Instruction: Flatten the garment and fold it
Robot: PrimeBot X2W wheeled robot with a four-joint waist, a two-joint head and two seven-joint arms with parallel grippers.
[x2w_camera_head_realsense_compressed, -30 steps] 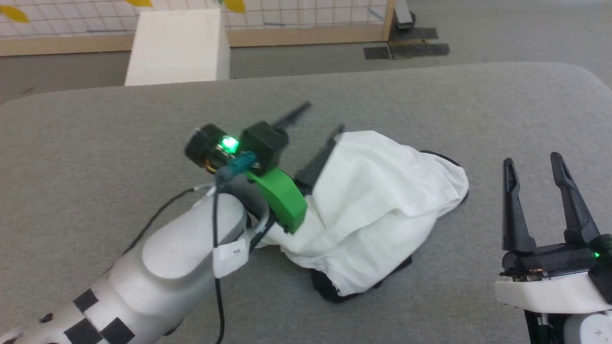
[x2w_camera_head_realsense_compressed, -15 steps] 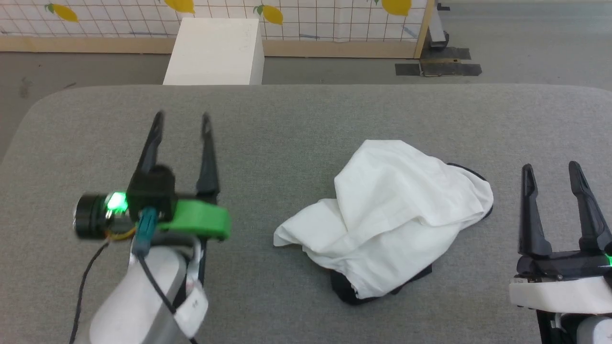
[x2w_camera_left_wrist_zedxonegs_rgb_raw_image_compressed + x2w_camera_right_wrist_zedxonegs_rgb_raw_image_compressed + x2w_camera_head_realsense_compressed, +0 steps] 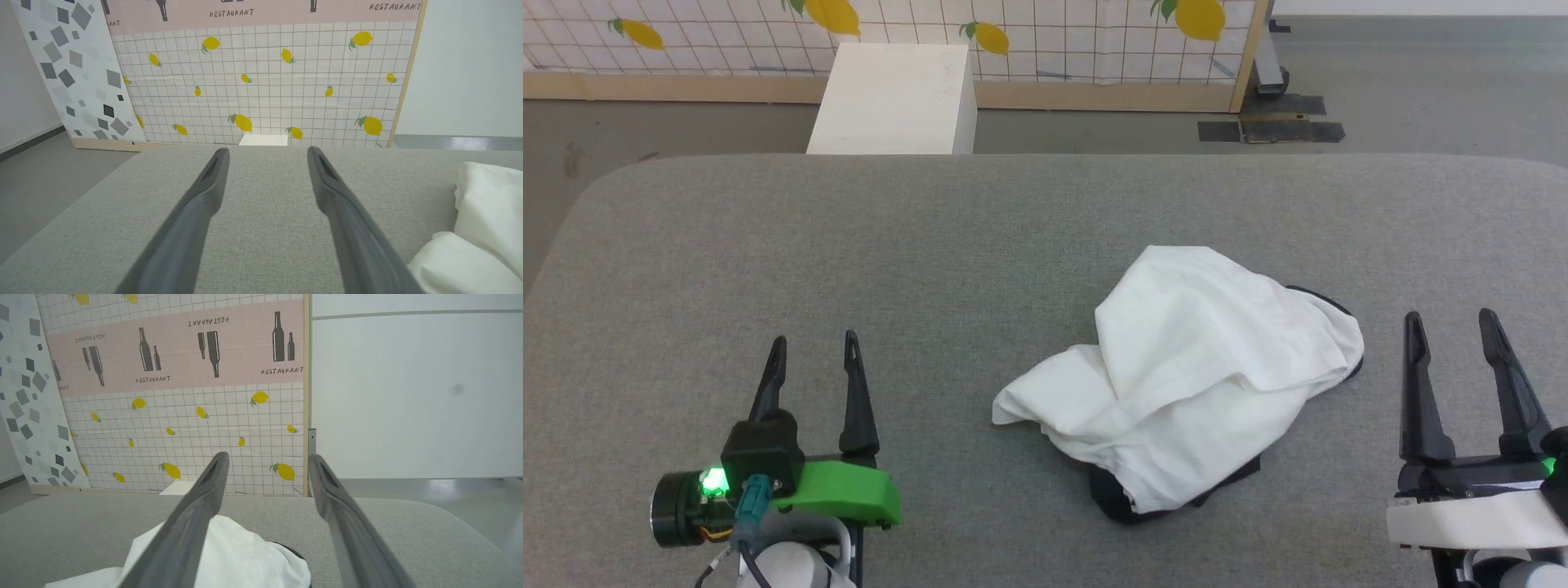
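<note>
Garment [image 3: 1192, 367] sits crumpled in a heap on the grey table [image 3: 980, 237], right of centre, white body on top, black bits poking out at the near edge [image 3: 1111, 498] and the far-right edge [image 3: 1327, 302]. Nothing flattened yet imo, so it's step one. Left gripper [image 3: 814, 338] has fingers spread, nothing in it, and is parked well apart from the cloth on its left. Right gripper [image 3: 1449, 315] is also spread and empty, near the heap's right edge but not touching. To do this well: don't grab the top of the mound, that just lifts a ball. Go for two opposite edges, prob the loose white corner at the left and the black-trimmed edge at the right. Come in low along the table, pinch one layer each, then pull apart sideways w/ light tension so the folds drop out. The black under the near edge looks like a tucked sleeve, needs freeing before any fold. Views: head cam gives the whole outline and both gaps. L wrist cam catches just the heap's white flank at its right edge, but shows clearly that nothing sits between those fingers. R wrist cam looks over the heap from its side, w/ cloth running behind one finger and the black rim at the cloth's edge, so depth to it is hard to call from there
</note>
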